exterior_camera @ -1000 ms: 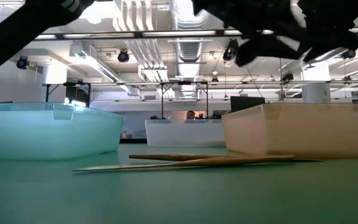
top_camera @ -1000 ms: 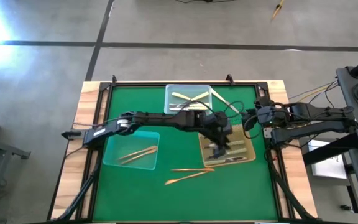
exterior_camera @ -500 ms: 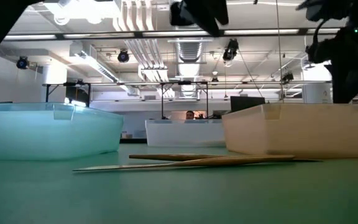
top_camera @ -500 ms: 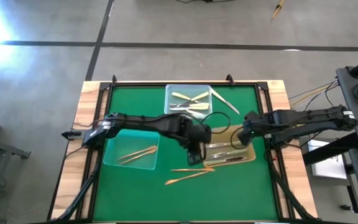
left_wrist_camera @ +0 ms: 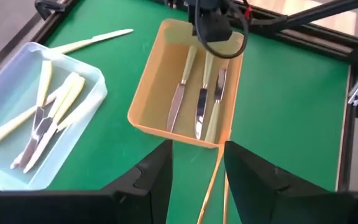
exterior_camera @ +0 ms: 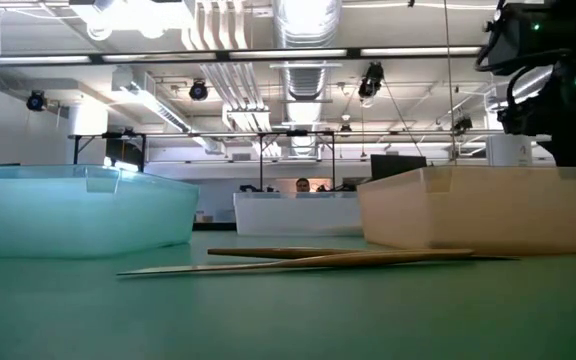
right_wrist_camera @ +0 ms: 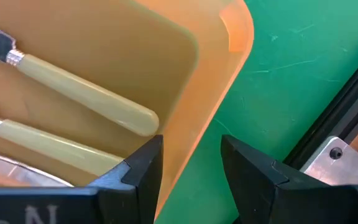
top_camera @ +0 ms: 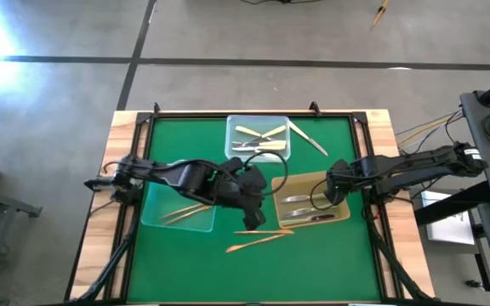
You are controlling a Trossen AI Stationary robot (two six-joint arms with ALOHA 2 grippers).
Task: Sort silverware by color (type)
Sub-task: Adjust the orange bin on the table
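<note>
Three knives (left_wrist_camera: 197, 93) with silver blades and cream handles lie in the orange tray (top_camera: 340, 214). Cream-white utensils (top_camera: 258, 136) lie in the clear far tray (top_camera: 230, 127), and one cream knife (top_camera: 309, 138) lies on the mat beside it. Gold utensils (top_camera: 185, 210) rest in the bluish tray (top_camera: 156, 219); two more gold ones (top_camera: 260, 237) lie flat on the mat (exterior_camera: 308, 258). My left gripper (top_camera: 258, 208) hovers open left of the orange tray, above the loose gold pieces (left_wrist_camera: 213, 193). My right gripper (top_camera: 328, 194) hangs open over the orange tray's right rim (right_wrist_camera: 229, 56).
The green mat (top_camera: 330, 263) is framed by a black rail (top_camera: 253, 113) and wooden table edges (top_camera: 100, 246). Both arms reach in close to the orange tray from opposite sides. In the low view the orange tray's wall (exterior_camera: 488, 210) and the bluish tray's wall (exterior_camera: 68, 205) flank the loose gold utensils.
My left gripper has pulled back from above the orange tray toward the table's left, ending over the mat between the trays. My right gripper has moved from the far right of the mat toward the near edge, to the orange tray's right rim.
</note>
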